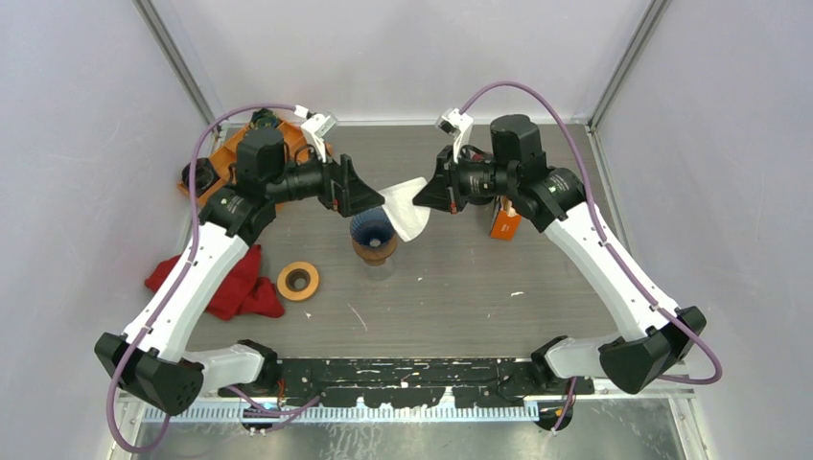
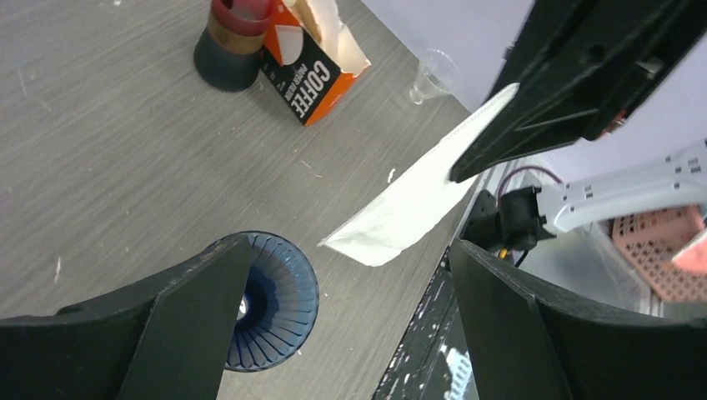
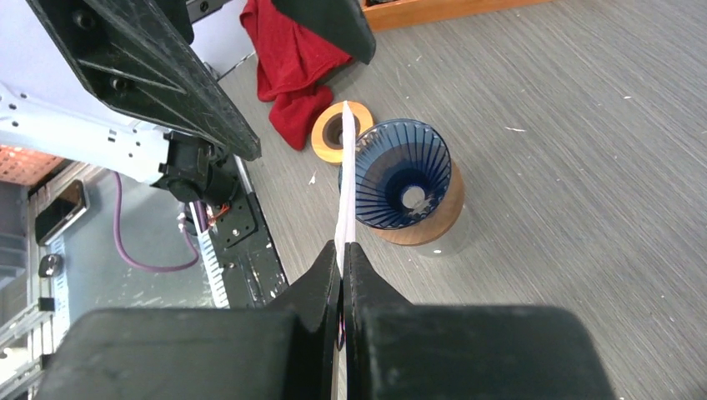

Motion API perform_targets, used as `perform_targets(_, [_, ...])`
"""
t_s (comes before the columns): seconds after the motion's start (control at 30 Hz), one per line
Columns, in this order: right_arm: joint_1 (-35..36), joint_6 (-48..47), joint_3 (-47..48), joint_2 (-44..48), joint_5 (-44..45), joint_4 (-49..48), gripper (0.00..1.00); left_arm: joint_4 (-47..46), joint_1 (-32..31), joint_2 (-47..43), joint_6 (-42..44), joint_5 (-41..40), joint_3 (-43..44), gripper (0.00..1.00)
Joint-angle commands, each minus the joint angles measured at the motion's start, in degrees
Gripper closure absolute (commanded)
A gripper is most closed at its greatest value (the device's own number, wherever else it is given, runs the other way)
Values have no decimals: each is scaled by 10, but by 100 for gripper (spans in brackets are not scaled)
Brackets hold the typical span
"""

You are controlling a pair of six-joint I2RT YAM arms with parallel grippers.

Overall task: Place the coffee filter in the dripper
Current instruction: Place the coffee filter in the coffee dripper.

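Filter [image 1: 405, 209] hangs in the air, pinched flat at one edge by your R gripper [image 1: 423, 199], whose fingers are shut tight on the paper w/ nothing else between them. Its long axis runs away from those fingertips toward the L arm, slanting down, and the free end sits above and just beside the dripper [image 1: 372, 232], not in it. So from the R fingers the cone mouth lies ahead and below, slightly off to one side of the paper's edge. Your L gripper [image 1: 376, 199] faces the filter w/ fingers spread wide, holding nothing. The paper's tip shows in front of that gap, but you can't tell if it's actually inside it. In the top view both grippers are close to the dripper, L approx. over it. Count: 1 filter out, 1 dripper, 2 grippers, plus 1 coffee filter box [image 1: 504, 222], 1 red cloth [image 1: 235, 283] and 1 orange ring [image 1: 298, 281] on the table [image 1: 479, 287].
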State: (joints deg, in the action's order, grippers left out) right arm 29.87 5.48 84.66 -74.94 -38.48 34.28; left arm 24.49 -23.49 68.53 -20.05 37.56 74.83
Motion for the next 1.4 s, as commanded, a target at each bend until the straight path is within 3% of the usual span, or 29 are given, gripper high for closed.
perform_targets(0.0, [6,-55,30,-6,-43,-1,99,15,3,13,106,97,44,9])
perform_targets(0.2, [12,-109,36,-7,-66,7,98,15,2,36,134,192,62,12])
perform_targets(0.53, [27,-159,64,-24,-89,20,98,52,-16,75,193,243,92,26])
perform_targets(1.07, [30,-185,53,-17,-80,20,97,73,-19,61,236,268,82,100])
perform_targets(1.37, [25,-202,36,15,-66,23,75,94,-20,51,268,247,70,100])
